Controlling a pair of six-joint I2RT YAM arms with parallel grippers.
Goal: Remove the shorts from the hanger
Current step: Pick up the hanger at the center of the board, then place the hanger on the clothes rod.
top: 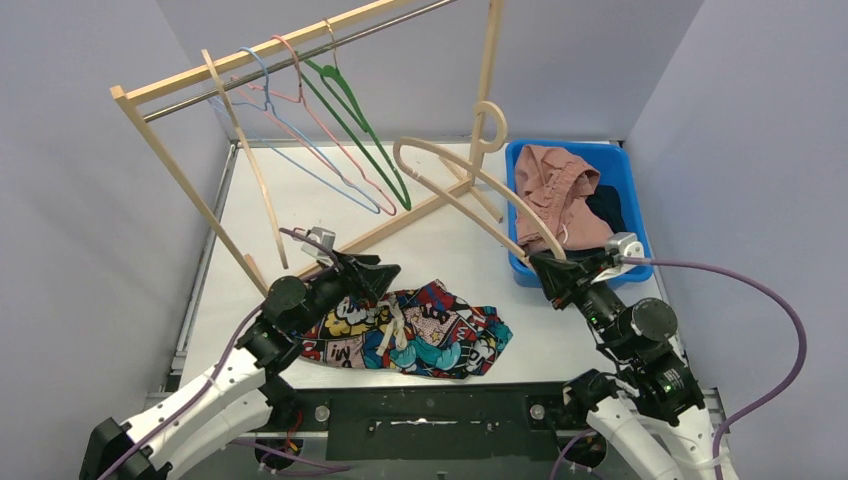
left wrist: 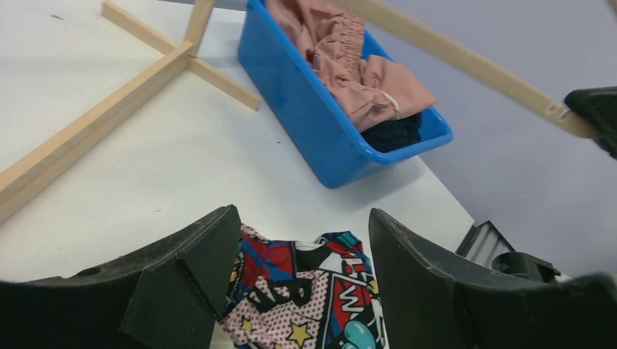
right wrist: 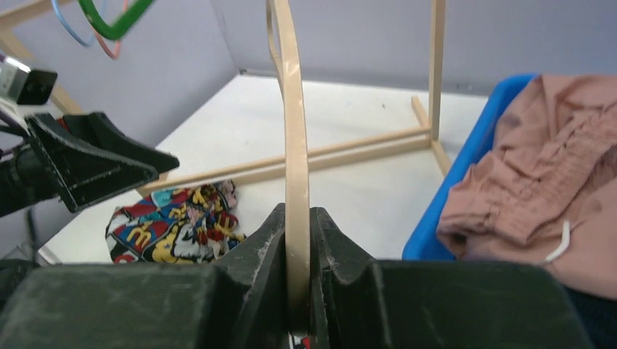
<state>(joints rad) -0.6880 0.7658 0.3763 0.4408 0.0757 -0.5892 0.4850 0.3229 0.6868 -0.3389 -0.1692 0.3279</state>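
Note:
The multicolour comic-print shorts [top: 420, 335] lie crumpled on the white table near the front edge; they also show in the left wrist view [left wrist: 305, 291] and the right wrist view [right wrist: 174, 225]. My left gripper [top: 385, 272] is open and empty, well above the shorts' far left edge. My right gripper [top: 545, 268] is shut on one end of a bare beige wooden hanger [top: 470, 180], held up over the table; the hanger's bar [right wrist: 295, 145] runs between the jaws. Dusty pink shorts [top: 560, 190] with a gathered waist lie in the blue bin [top: 625, 160], on dark navy fabric [left wrist: 396, 132].
A wooden clothes rack [top: 180, 170] with a metal rail stands at the back, its base bars [top: 400, 220] on the table. Empty hangers hang on it: blue [top: 290, 140], pink [top: 320, 130], green [top: 360, 130]. Grey walls close in left and right.

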